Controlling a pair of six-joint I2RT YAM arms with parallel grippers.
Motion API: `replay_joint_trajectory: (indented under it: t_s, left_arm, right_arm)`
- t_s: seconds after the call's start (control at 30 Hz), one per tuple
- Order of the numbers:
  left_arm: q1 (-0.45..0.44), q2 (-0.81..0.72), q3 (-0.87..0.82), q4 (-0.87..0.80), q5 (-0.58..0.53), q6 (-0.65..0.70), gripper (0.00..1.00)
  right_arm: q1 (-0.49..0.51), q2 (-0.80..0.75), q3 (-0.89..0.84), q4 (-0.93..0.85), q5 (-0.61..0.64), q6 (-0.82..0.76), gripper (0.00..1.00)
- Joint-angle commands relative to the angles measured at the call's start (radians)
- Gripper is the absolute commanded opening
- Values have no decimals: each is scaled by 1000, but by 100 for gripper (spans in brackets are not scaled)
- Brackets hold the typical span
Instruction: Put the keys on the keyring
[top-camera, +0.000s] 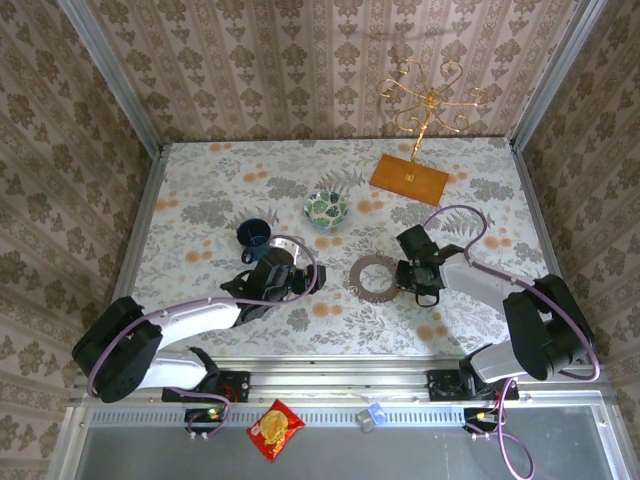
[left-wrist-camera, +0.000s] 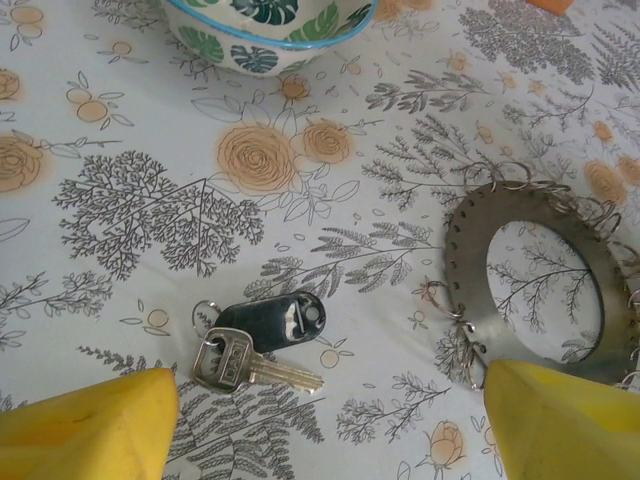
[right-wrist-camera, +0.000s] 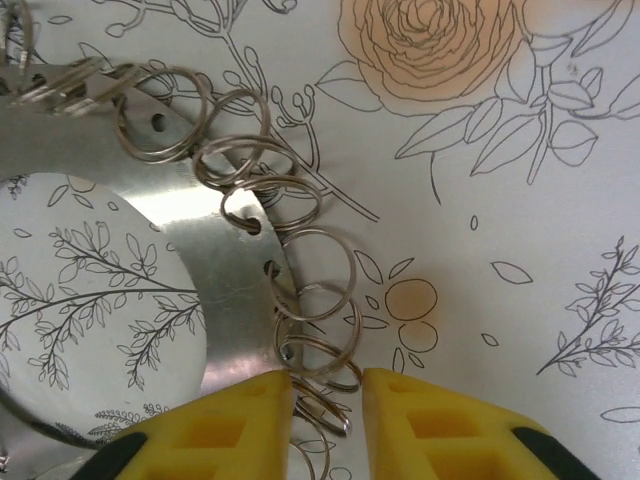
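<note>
Currently the left hand (left-wrist-camera: 330, 390) is held open over the keys (left-wrist-camera: 268, 322), keyring (left-wrist-camera: 462, 250) at 3 o'clock; a split ring (right-wrist-camera: 322, 372) is straddled by the right hand (right-wrist-camera: 328, 392), grip cannot be told.

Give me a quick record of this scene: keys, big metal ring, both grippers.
keys: flat on the table, apart from the ring
ring: flat on the table, small wire loops along its edge
left gripper: open, near the keys
right gripper: narrow gap, a wire loop between the fingers; grip unclear
task: keys not yet on the ring
</note>
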Motion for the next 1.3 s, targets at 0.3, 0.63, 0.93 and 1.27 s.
replay_joint_trajectory:
  t_s: [0.3, 0.63, 0.93, 1.27]
  left_arm:
    - [-11, 15, 36, 33, -13, -11, 80]
    - [-12, 32, 39, 43, -2, -12, 80]
    - [-14, 31, 34, 54, -40, -41, 80]
    - [18, -201, -65, -162, -323, -278, 81]
  right_arm:
    - [-7, -29, -52, -15, -26, -6, 9]
    - [-40, -140, -84, -82, 1, -10, 2]
    - [79, -161, 73, -240, 75, -86, 21]
    - [345, 210, 430, -305, 190, -118, 31]
